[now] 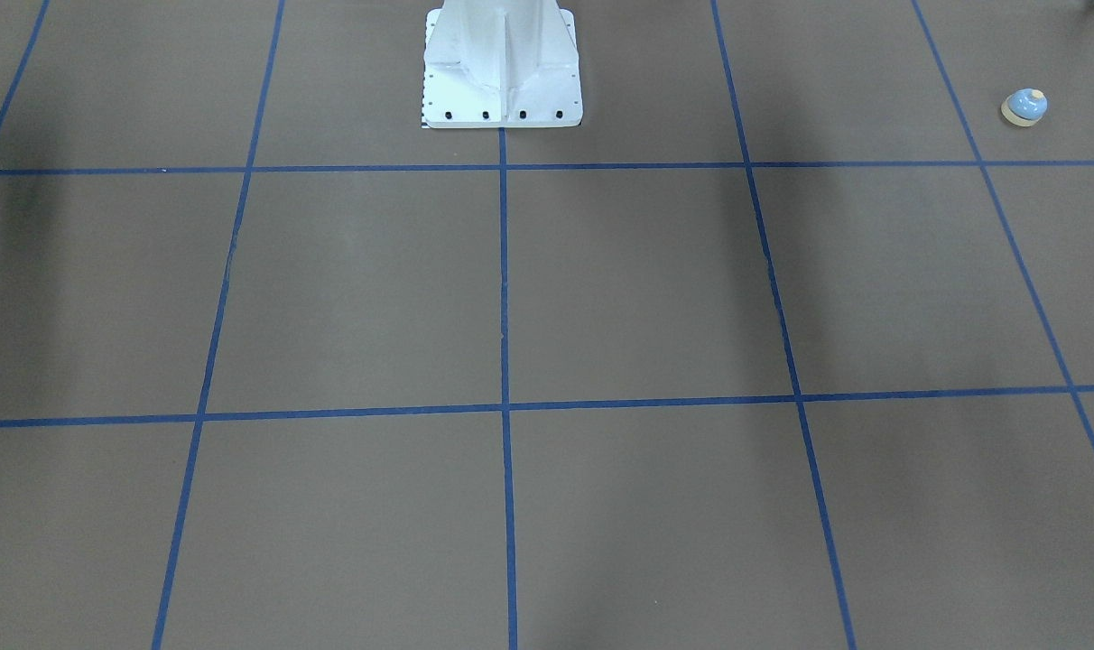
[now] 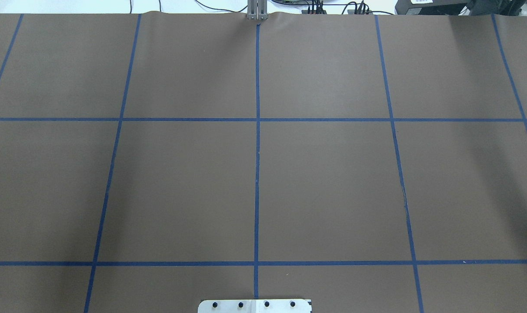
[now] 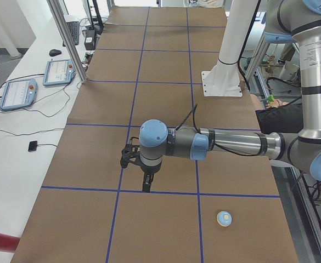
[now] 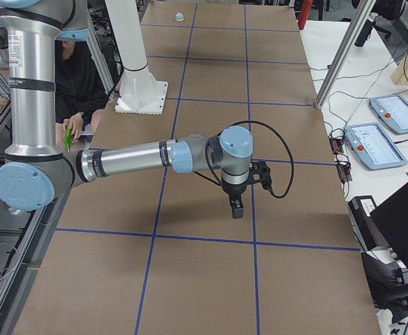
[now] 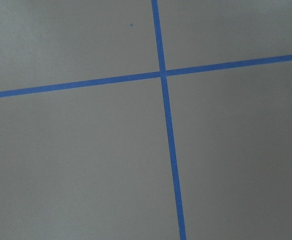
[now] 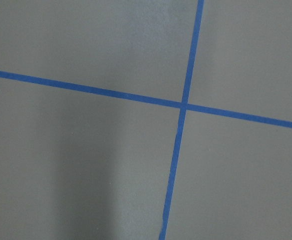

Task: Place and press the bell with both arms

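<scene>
The bell (image 1: 1024, 106), light blue with a cream base and button, stands on the brown table near the robot's left end; it also shows in the exterior left view (image 3: 223, 218) and, far off, in the exterior right view (image 4: 179, 16). My left gripper (image 3: 147, 186) points down above a blue tape line, well to the side of the bell. My right gripper (image 4: 237, 209) points down over the table's other half, far from the bell. I cannot tell whether either gripper is open or shut. Both wrist views show only table and tape.
The white bolted pedestal (image 1: 502, 68) stands at the table's robot side. Blue tape lines (image 2: 257, 143) divide the brown table into squares. Teach pendants (image 3: 18, 93) and cables lie on the white bench beside it. A seated person (image 4: 78, 91) is behind the pedestal.
</scene>
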Available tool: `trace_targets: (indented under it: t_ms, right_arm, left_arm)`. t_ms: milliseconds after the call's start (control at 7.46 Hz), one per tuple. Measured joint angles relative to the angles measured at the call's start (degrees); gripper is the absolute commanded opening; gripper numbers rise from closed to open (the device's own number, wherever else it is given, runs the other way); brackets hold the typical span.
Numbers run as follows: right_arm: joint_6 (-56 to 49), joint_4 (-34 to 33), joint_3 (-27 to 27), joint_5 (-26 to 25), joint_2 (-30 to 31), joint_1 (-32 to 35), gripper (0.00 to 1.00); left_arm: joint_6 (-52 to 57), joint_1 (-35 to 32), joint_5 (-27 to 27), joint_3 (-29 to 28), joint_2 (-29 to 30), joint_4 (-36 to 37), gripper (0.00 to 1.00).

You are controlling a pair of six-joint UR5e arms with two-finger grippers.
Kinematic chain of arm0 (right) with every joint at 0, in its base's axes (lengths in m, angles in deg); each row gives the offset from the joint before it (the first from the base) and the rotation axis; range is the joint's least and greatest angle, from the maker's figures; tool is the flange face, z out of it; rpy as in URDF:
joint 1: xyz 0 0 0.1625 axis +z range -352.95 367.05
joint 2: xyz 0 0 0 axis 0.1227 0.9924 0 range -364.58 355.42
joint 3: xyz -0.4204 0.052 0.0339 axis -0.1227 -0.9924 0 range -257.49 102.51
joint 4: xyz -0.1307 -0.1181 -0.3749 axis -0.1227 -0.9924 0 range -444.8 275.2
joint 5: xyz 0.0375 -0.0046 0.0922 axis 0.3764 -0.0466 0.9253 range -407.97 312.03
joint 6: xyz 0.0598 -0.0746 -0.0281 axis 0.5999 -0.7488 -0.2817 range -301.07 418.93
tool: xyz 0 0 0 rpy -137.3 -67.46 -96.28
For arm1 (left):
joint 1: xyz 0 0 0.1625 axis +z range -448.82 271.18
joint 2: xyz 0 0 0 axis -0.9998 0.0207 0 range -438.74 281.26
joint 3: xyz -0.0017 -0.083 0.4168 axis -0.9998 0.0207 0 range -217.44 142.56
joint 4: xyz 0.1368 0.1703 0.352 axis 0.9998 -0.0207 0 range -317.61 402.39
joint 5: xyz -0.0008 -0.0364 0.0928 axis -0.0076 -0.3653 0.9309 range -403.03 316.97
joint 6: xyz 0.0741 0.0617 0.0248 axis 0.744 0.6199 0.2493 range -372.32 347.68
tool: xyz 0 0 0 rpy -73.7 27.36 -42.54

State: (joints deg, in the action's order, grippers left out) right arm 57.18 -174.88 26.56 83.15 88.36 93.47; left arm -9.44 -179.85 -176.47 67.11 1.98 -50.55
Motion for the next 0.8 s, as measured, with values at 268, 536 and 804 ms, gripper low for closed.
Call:
trace_targets:
  t_ms: [268, 536, 804]
  right_arm:
    - [0.09, 3.31, -0.63, 0.69, 0.11, -0.08, 1.00]
    - [-0.14, 5.28, -1.19, 1.20, 0.03, -0.11, 1.00]
    - [0.10, 8.47, -1.28, 1.42, -0.07, -0.52, 1.00]
  left_arm:
    - [-0.67, 0.03, 0.03, -0.88, 3.09, 0.44, 1.00]
    - [-1.31, 0.04, -0.12, -1.83, 3.97, 0.31, 1.00]
    - [-1.48, 0.06, -0.11, -1.68, 4.14, -0.05, 1.00]
